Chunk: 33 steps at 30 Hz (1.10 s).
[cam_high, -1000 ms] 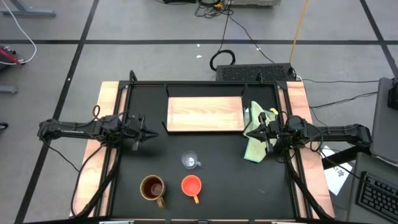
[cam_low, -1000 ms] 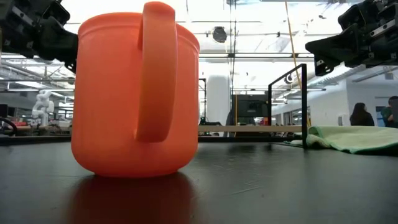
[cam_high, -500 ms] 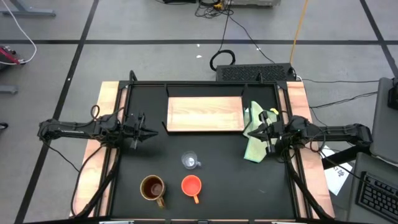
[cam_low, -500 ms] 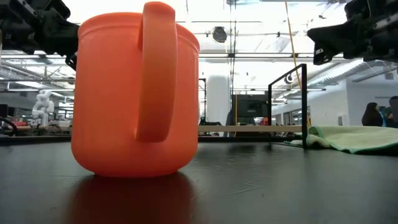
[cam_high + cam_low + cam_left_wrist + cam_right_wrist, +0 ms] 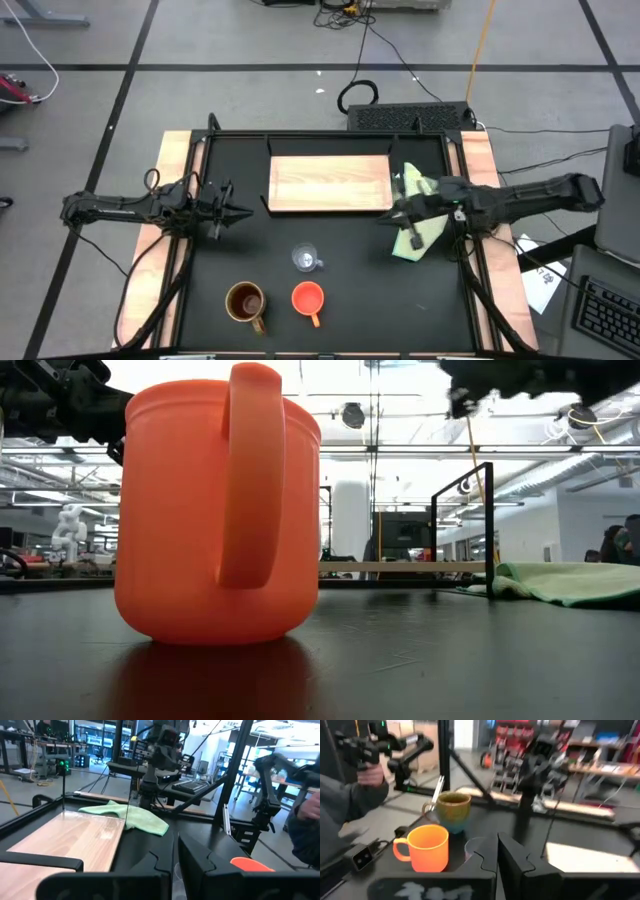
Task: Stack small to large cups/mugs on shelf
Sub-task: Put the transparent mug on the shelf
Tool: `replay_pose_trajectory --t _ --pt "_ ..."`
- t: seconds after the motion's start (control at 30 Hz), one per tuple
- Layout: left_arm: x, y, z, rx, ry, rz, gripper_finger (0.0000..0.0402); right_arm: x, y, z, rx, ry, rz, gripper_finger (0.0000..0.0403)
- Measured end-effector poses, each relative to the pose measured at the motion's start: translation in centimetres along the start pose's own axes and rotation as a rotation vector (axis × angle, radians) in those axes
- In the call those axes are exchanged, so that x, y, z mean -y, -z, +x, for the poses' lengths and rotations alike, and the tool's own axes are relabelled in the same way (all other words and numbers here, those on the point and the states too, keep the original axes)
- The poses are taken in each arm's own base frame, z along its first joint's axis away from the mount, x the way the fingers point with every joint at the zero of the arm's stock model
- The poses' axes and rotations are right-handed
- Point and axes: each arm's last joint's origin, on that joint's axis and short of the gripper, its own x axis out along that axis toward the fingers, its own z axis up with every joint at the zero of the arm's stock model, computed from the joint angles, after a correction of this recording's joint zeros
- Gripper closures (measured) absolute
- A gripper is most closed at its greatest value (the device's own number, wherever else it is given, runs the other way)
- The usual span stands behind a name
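Observation:
Three cups stand on the black table near its front. The tiny clear glass cup (image 5: 306, 259) is farthest back. The orange cup (image 5: 308, 297) and the brown glossy mug (image 5: 246, 302) stand side by side in front of it. The light-wood shelf board (image 5: 330, 184) lies flat at the far middle. My left gripper (image 5: 240, 212) is shut and empty, hovering left of the board. My right gripper (image 5: 385, 218) is shut and empty, above the table just right of centre, at the left edge of the green cloth (image 5: 415, 215). The right wrist view shows the orange cup (image 5: 422, 847), the brown mug (image 5: 452, 810) and part of the glass cup (image 5: 474, 847) ahead of the fingers.
The green cloth lies crumpled right of the board, under my right arm. A dark frame rail (image 5: 330, 135) runs along the table's far edge. The low view is filled by the orange cup (image 5: 215, 510). A person's sleeve (image 5: 350, 795) shows beyond the table's front.
My right gripper has gone toward the table's left edge, from the right side out to the left edge of the green cloth toward the cups, and has risen a little. The cups and the board have not moved.

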Motion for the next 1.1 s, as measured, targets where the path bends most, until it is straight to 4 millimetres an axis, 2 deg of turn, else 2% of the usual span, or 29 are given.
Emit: replay_pose_trajectory --t 0.1,0.3,0.53,0.73,1.1 --pt "0.0 0.0 0.0 0.000 0.000 0.000 0.0376 0.1 -1.8 2.4 -0.051 -0.033 -0.007 0.0403" --pt "0.0 0.0 0.0 -0.001 -0.001 -0.005 0.0376 -0.3 -3.8 6.5 -0.205 -0.103 -0.053 0.0403" --pt "0.0 0.0 0.0 -0.001 0.002 -0.032 0.0376 0.1 -4.1 10.6 -0.391 -0.136 -0.053 0.0386" --pt "0.0 0.1 0.0 -0.006 0.001 -0.033 0.0376 0.8 -3.7 13.6 -0.518 -0.151 -0.055 0.0325" --pt "-0.1 0.4 0.0 -0.040 -0.005 -0.037 0.0376 2.2 -3.3 16.7 -0.579 -0.166 -0.124 0.0194"
